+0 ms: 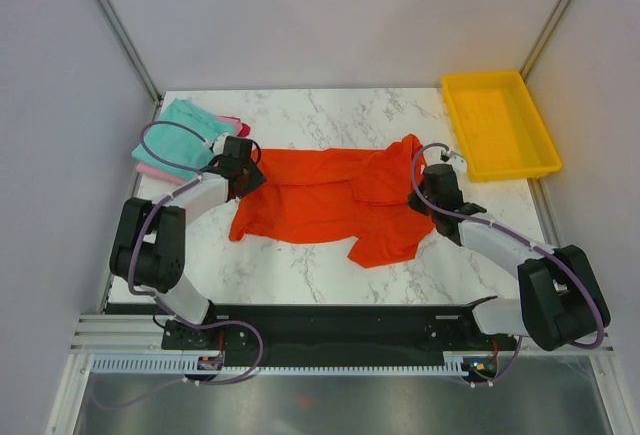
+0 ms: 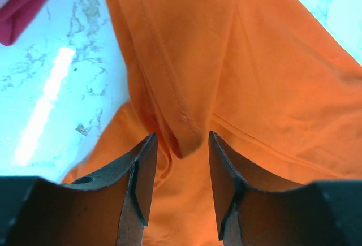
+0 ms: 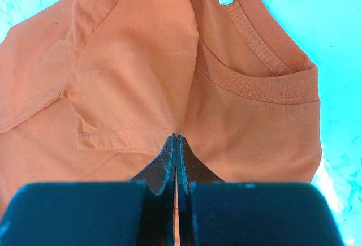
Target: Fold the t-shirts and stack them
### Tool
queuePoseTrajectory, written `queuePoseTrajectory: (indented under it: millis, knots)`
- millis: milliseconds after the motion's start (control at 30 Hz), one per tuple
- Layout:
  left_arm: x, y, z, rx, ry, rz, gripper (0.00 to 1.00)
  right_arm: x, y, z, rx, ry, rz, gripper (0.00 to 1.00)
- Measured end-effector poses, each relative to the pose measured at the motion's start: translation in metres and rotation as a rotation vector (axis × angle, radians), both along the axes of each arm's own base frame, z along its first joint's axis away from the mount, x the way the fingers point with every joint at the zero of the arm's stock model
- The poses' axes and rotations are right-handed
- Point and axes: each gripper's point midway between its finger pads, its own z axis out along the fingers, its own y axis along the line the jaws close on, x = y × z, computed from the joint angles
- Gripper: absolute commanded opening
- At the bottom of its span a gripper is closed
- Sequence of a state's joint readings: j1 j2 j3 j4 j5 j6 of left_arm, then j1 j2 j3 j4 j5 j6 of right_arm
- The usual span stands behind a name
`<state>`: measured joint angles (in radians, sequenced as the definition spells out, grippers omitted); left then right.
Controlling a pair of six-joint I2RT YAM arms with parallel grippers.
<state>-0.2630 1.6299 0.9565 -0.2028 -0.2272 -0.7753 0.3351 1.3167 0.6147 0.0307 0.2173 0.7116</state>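
Observation:
The orange-red t-shirt [image 1: 320, 205] lies spread and partly folded on the marble table, collar end to the right. My left gripper [image 1: 250, 177] is open over its left edge; in the left wrist view [image 2: 181, 144] a raised fold of the shirt [image 2: 254, 59] lies between the jaws. My right gripper [image 1: 425, 190] is at the shirt's right end; in the right wrist view [image 3: 176, 138] it is shut on the shirt [image 3: 130, 59] beside a sleeve hem, below the collar [image 3: 254, 76]. The teal t-shirt [image 1: 185, 135] lies folded on the pink one [image 1: 150, 170] at the back left.
A yellow plastic tray [image 1: 500, 170] stands at the back right. A dark pink cloth edge [image 2: 22, 3] shows at the upper left of the left wrist view. Grey walls close in the table on three sides.

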Motion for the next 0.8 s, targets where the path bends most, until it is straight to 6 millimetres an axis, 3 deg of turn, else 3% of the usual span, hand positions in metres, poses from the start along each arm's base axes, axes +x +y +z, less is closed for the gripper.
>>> queuePoseTrajectory:
  millis: [100,133,200,233,267,600,700,800]
  knots:
    - [0.001,0.006,-0.004,0.000,0.011,0.015,0.49,0.000,-0.001,0.000,0.000,-0.002,-0.003,0.00]
    - [0.001,0.007,-0.005,-0.001,0.013,0.018,0.43,0.000,-0.001,0.000,0.000,-0.002,-0.004,0.00]
    - [0.002,0.008,-0.005,-0.008,0.013,0.022,0.28,0.001,-0.003,0.000,0.001,-0.004,-0.008,0.00]
    - [0.002,0.009,-0.005,-0.011,0.013,0.024,0.07,0.001,-0.003,0.000,0.001,-0.005,-0.009,0.00]
    - [0.003,0.009,-0.006,-0.018,0.014,0.025,0.02,0.001,-0.004,0.001,0.002,-0.007,-0.011,0.00]
    - [0.004,0.007,-0.006,-0.042,0.013,0.012,0.02,0.002,-0.016,0.014,0.014,-0.048,-0.045,0.00]
    - [0.004,0.005,0.006,-0.057,-0.013,0.005,0.02,0.004,-0.029,0.026,0.015,-0.083,-0.087,0.00]
    - [0.004,0.004,0.031,-0.078,-0.071,0.000,0.02,0.006,-0.042,0.042,0.017,-0.130,-0.131,0.00]
